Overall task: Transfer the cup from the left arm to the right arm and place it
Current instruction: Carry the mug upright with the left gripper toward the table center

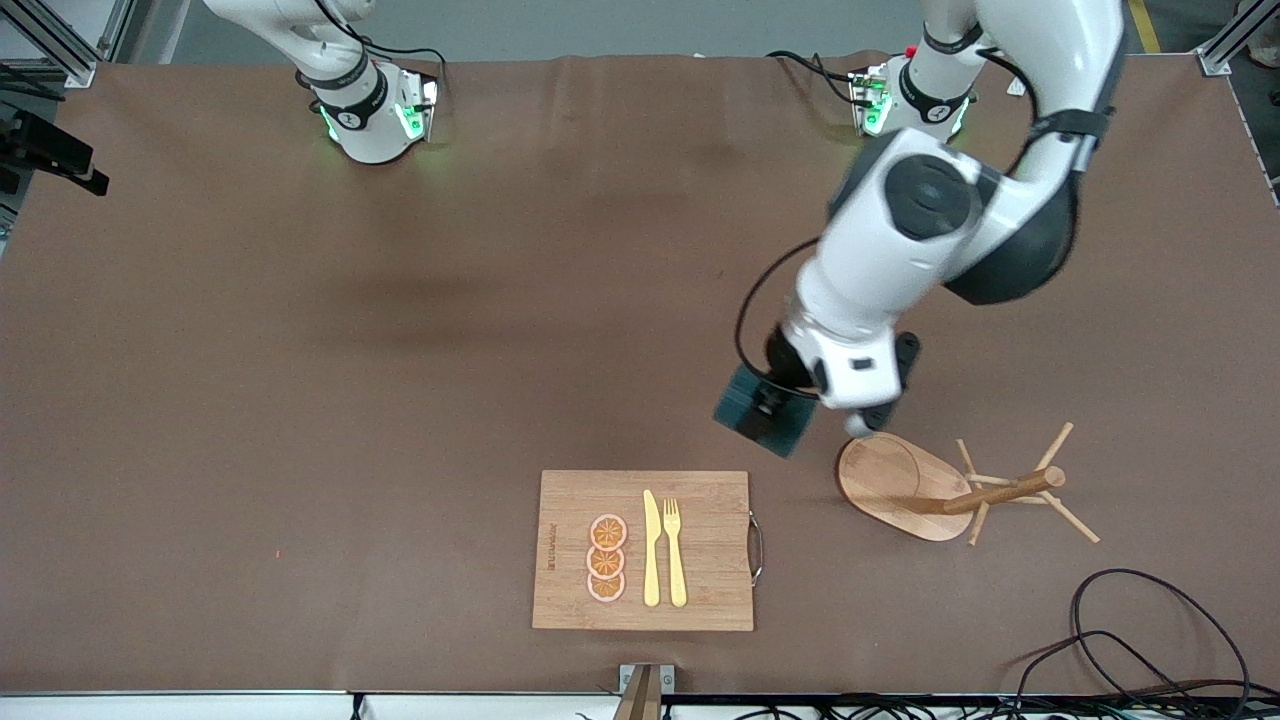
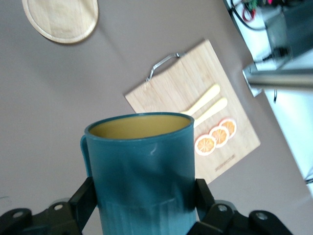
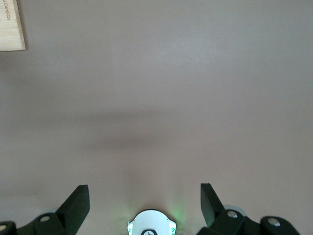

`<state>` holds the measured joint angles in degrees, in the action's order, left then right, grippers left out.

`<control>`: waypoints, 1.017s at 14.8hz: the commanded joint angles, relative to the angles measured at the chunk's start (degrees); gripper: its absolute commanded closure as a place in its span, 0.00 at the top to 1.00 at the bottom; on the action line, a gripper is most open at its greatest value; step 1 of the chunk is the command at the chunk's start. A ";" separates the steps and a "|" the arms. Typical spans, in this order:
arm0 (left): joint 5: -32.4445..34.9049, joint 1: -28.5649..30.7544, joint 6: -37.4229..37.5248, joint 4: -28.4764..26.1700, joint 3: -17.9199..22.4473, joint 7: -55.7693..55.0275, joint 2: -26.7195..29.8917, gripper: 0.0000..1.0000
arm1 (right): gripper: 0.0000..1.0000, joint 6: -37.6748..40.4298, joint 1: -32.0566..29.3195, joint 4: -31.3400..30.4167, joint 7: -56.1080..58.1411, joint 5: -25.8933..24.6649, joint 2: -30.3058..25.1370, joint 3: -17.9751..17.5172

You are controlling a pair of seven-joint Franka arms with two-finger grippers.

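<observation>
Step in hand: carry toward handover. Left gripper (image 2: 144, 205) clamped on cup (image 2: 142, 169), lifted over table at right-centre of front view, beside mug tree (image 1: 940, 490). Right gripper (image 3: 145, 203) spread wide, empty, raised over bare table, waiting. Next: bring cup toward mid-table, present free side for right-arm grasp.

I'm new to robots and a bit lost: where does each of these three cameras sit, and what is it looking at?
Front view: high across the table, facing both arms; left gripper over brown table.
Left wrist view: on the left arm, looking past its fingers clamping the cup.
Right wrist view: on the waiting right arm, right gripper open over bare table.
Shared: cutting board.
</observation>
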<state>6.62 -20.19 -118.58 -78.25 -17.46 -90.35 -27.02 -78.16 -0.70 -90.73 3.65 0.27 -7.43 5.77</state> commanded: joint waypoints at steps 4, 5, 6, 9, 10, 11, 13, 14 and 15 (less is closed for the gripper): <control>16.54 -12.74 -0.07 -0.85 0.58 -7.09 -0.84 0.32 | 1.00 -0.50 -2.55 0.65 0.13 -0.10 0.93 -0.49; 20.76 -15.21 -0.07 -1.63 0.58 -7.99 -1.45 0.34 | 1.00 -0.67 -2.90 0.65 0.22 0.16 1.01 -0.49; 25.24 -17.06 -0.07 -2.16 0.49 -8.26 -1.72 0.35 | 1.00 -0.94 -3.08 0.73 0.22 0.08 1.62 -0.49; 32.56 -23.03 -0.07 -2.87 0.58 -8.70 -1.98 0.35 | 1.00 -2.25 -3.08 1.61 0.22 -0.10 4.26 -0.49; 35.71 -24.97 0.01 -2.96 0.58 -8.96 -2.68 0.35 | 1.00 -3.39 -3.43 1.61 0.22 -0.18 4.96 -0.49; 39.40 -26.99 0.19 -3.05 0.58 -9.75 -3.64 0.35 | 1.00 -4.70 -4.04 1.61 0.22 0.08 5.67 -0.49; 48.17 -30.59 0.54 -4.19 0.67 -14.38 -5.66 0.35 | 1.00 -5.68 -5.01 1.70 0.22 0.25 8.47 -0.49; 52.92 -32.00 0.54 -5.24 0.67 -17.37 -6.80 0.35 | 1.00 -5.86 -5.27 1.70 0.31 0.26 9.79 -0.49; 57.49 -33.41 0.72 -6.12 0.67 -20.27 -8.03 0.35 | 1.00 -6.38 -5.28 1.70 0.31 -0.01 11.81 -0.49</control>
<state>56.22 -50.99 -118.24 -83.13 -17.39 -105.97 -32.80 -84.27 -4.55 -90.51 3.65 0.21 0.46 6.02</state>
